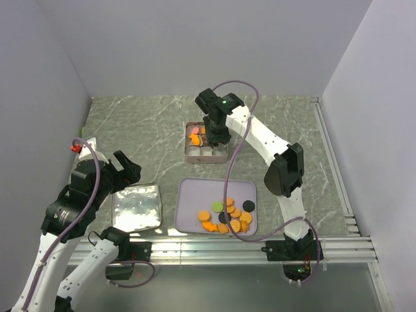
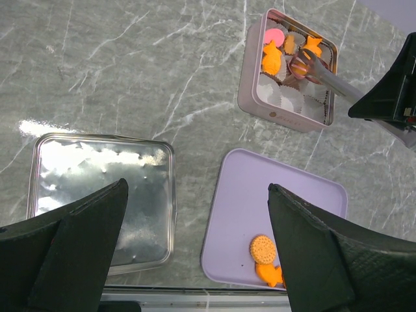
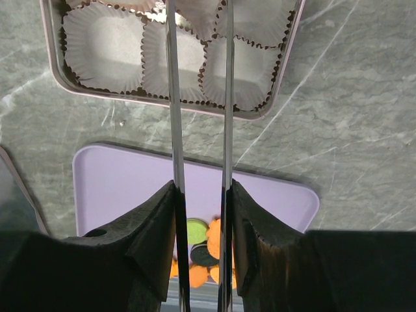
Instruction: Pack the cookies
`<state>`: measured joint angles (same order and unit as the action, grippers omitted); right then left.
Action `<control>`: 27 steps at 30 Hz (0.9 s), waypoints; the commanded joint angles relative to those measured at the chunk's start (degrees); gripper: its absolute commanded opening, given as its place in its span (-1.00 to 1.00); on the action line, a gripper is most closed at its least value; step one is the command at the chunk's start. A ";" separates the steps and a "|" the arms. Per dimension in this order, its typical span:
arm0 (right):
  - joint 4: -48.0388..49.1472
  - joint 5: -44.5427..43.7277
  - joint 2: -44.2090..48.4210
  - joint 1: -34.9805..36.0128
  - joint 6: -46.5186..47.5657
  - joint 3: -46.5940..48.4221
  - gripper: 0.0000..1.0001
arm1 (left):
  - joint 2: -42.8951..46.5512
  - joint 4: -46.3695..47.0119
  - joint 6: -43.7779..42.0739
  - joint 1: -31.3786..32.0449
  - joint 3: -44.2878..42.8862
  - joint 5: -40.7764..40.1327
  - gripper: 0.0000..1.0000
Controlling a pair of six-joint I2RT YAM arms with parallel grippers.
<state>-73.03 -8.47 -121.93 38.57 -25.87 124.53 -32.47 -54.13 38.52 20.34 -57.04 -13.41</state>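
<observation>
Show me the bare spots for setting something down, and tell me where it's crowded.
Free: the table left of the square tin, beyond the silver lid; also the far-left part of the lavender tray. Crowded: the cookies pile in the tray's near-right corner, and the right claw holds tongs over the tin.

The tabletop (image 1: 143,130) looks like smooth stone, a bit shiny. Under the left jaws lies a mirror-shiny metal lid (image 2: 97,175). The right jaws, dull black plastic, hold thin shiny metal tongs (image 3: 171,97). Past them, crinkly white paper cups (image 3: 104,45) fill a smooth metal tin (image 2: 249,84). The purple tray (image 2: 273,188) looks like matt plastic.
</observation>
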 commanded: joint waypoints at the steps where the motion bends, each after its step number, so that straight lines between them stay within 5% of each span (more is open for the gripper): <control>1: 2.11 0.03 4.59 -0.51 0.38 0.10 -0.22 | -0.14 0.78 -0.55 0.14 -2.11 -0.48 0.90; 27: 4.57 2.05 5.83 -0.51 0.29 -2.71 -0.22 | 0.48 0.96 -1.08 0.14 -1.85 -0.65 0.91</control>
<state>-70.22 -6.37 -117.14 38.35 -25.87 121.49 -32.45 -54.30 38.50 20.34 -57.04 -13.41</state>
